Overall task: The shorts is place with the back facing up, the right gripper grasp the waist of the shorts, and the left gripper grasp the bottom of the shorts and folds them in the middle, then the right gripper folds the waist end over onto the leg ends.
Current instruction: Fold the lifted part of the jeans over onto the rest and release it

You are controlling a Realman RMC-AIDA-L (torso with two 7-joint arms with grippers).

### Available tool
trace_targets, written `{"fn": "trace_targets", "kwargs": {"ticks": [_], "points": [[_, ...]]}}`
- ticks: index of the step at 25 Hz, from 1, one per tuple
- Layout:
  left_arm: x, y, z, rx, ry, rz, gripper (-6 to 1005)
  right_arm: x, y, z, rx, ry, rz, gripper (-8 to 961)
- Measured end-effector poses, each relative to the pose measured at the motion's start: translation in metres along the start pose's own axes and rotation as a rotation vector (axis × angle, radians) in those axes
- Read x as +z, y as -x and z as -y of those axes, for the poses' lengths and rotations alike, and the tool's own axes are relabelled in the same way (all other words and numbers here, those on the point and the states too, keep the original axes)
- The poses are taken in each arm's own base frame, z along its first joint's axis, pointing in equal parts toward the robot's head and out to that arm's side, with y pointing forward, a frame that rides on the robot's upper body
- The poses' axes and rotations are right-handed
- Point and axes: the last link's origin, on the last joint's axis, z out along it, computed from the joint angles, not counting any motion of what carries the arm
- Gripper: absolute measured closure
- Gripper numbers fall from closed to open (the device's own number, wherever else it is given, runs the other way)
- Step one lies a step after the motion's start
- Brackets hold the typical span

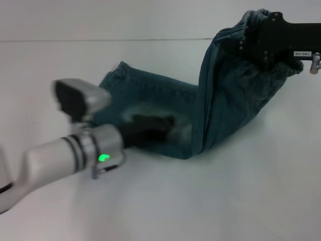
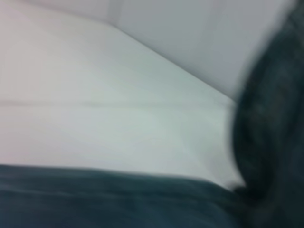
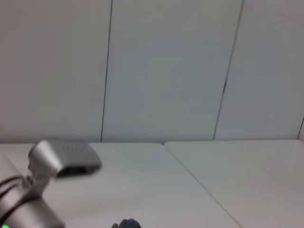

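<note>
The blue denim shorts (image 1: 160, 95) lie across the white table (image 1: 225, 201), leg ends toward the left. Their waist end (image 1: 273, 75) is lifted off the table at the upper right, bunched around my right gripper (image 1: 253, 42), which is shut on it. From there the cloth hangs down in a steep fold to the table. My left gripper (image 1: 150, 129) is moving fast over the flat leg part. The left wrist view shows blurred denim (image 2: 118, 204) close up. A scrap of denim (image 3: 128, 223) shows in the right wrist view.
The left arm's silver wrist and its camera housing (image 1: 80, 98) reach in from the lower left, also seen as a grey housing (image 3: 64, 159) in the right wrist view. A table seam (image 1: 100, 40) runs along the back. Pale wall panels (image 3: 166, 71) stand behind.
</note>
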Motion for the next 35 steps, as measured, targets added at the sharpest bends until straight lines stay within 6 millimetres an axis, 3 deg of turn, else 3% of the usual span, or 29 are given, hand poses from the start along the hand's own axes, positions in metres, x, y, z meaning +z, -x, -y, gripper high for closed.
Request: {"fn": "trace_targets", "kwargs": {"ticks": [3, 7, 10, 14, 21, 26, 35], "points": [[-0.024, -0.002, 0.024, -0.053, -0.089, -0.103, 999, 0.005, 0.0, 0.004, 0.0, 0.002, -0.015, 904], [-0.076, -0.004, 0.057, -0.119, -0.226, -0.313, 999, 0.013, 0.005, 0.009, -0.021, 0.016, -0.034, 904], [-0.11, -0.003, 0.07, -0.137, -0.271, -0.423, 999, 0.024, 0.01, 0.013, -0.048, 0.033, -0.051, 904], [-0.138, 0.001, 0.075, -0.138, -0.293, -0.493, 998, 0.05, 0.024, 0.014, -0.11, 0.084, -0.085, 904], [-0.15, 0.008, 0.075, -0.146, -0.3, -0.519, 999, 0.106, 0.043, -0.003, -0.289, 0.187, -0.157, 905], [-0.154, 0.007, 0.071, -0.14, -0.278, -0.54, 998, 0.135, 0.048, -0.018, -0.42, 0.247, -0.167, 905], [-0.163, 0.006, 0.069, -0.156, -0.252, -0.559, 995, 0.173, 0.026, -0.037, -0.566, 0.282, -0.279, 906]]}}
